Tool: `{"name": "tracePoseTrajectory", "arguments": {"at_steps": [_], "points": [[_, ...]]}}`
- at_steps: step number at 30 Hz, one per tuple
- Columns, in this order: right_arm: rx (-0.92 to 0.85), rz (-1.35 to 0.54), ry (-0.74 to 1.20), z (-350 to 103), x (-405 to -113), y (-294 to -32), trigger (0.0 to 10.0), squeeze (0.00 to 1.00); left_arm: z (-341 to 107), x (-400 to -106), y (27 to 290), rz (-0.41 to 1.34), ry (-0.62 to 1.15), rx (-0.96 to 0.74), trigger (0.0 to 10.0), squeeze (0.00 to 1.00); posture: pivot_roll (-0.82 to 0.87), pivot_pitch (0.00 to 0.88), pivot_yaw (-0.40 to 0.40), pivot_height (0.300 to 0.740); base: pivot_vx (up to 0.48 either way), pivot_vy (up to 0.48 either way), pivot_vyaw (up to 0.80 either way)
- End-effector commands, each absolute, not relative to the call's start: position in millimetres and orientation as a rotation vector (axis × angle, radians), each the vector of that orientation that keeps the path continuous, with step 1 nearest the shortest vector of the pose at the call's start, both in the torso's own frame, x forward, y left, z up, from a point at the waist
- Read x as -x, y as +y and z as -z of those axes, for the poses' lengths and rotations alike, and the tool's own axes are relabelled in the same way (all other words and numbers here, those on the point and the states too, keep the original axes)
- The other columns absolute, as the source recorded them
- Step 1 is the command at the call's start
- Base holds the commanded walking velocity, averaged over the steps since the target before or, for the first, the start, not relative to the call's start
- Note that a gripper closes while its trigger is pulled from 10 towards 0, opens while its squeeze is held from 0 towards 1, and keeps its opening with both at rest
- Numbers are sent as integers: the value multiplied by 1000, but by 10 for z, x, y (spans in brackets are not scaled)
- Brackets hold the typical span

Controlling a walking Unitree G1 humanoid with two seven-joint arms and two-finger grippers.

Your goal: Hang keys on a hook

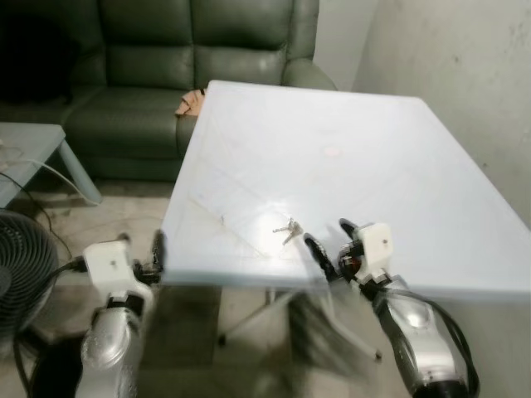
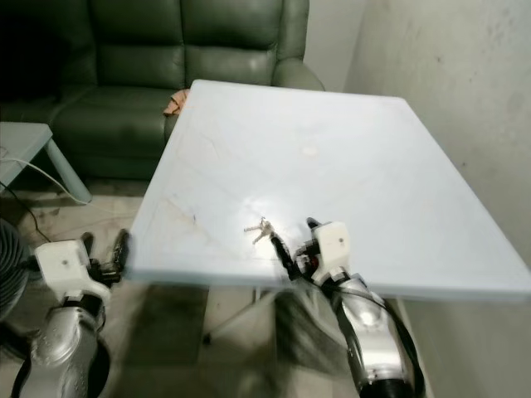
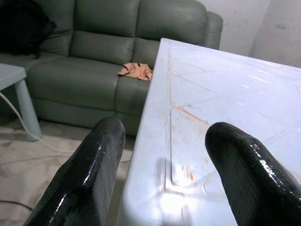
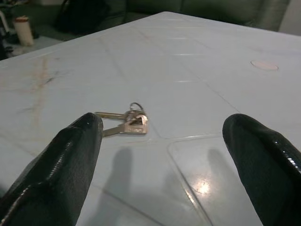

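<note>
- White plastic table (image 1: 398,166) takes up most of the head views; its top carries faint moulded lines and some orange-brown streaks near the left edge.
- Keys (image 1: 288,230) — a small bunch on a ring — lie flat on the table top, close to the near edge and a little left of its middle. Nothing touches them.
- Right gripper (image 1: 329,240) sits at the near edge of the table, just beside the keys on their right. Fingers spread wide apart, holding nothing; in the right wrist view the keys (image 4: 128,122) lie on the surface ahead of the two black fingertips, nearer to one finger than to the other.
- Left gripper (image 1: 156,253) is held low at the table's near left corner, at about the level of the edge. Fingers apart and empty; the left wrist view looks along the table's left edge.
- Dark green sofa (image 1: 191,58) stands beyond the far end of the table, with a small orange cloth (image 3: 136,71) on its seat just beside the table corner.
- Black fan (image 1: 21,274) on the floor at far left; a low pale side table (image 1: 33,137) stands behind it.
</note>
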State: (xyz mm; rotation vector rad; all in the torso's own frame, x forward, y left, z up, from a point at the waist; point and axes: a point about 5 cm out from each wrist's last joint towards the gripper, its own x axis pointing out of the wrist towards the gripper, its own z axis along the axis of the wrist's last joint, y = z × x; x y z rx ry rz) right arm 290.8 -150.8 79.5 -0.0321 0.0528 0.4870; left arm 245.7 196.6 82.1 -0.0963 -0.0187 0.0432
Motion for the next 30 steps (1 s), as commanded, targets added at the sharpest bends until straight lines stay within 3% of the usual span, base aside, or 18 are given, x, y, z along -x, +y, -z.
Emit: {"name": "tracePoseTrajectory", "arguments": {"at_steps": [1,5,6,7,8,18,26,27,30], "points": [[35,-539,58,-823,-2942,-1460,10000,1000,-882,-2440,1908,-1,-47,64,10000,0,-52,0,-58,732,0,0,0],[70,-564,75,-816,-2975,-1435,10000,1000,-869,-2408,1825,38,-39,68,10000,0,-44,0,-60,732,0,0,0],[83,-577,89,-813,-3002,-1408,10000,820,-860,-2385,1788,57,-35,58,10000,0,-42,0,-61,732,0,0,0],[81,-584,92,-815,-3009,-1397,10000,820,-856,-2378,1777,62,-33,53,10000,0,-42,0,-61,732,0,0,0],[84,-592,108,-807,-3026,-1374,10000,0,-849,-2365,1758,74,-29,53,10000,0,-39,0,-61,732,0,0,0],[90,-613,150,-859,-3212,-1055,10000,0,-854,-2285,1536,190,-13,62,10000,0,-38,3,-62,732,0,0,0],[87,-588,137,-912,-3270,-1016,10000,0,-877,-2243,1478,222,-16,55,10000,0,-38,25,-61,732,0,0,0],[70,-519,152,-952,-3351,-994,10000,0,-881,-2160,1407,267,6,53,10000,0,-38,81,-60,732,0,0,0],[63,-443,176,-954,-3401,-993,10000,0,-896,-2100,1359,297,12,50,10000,0,-36,94,-61,732,0,0,0]]}}
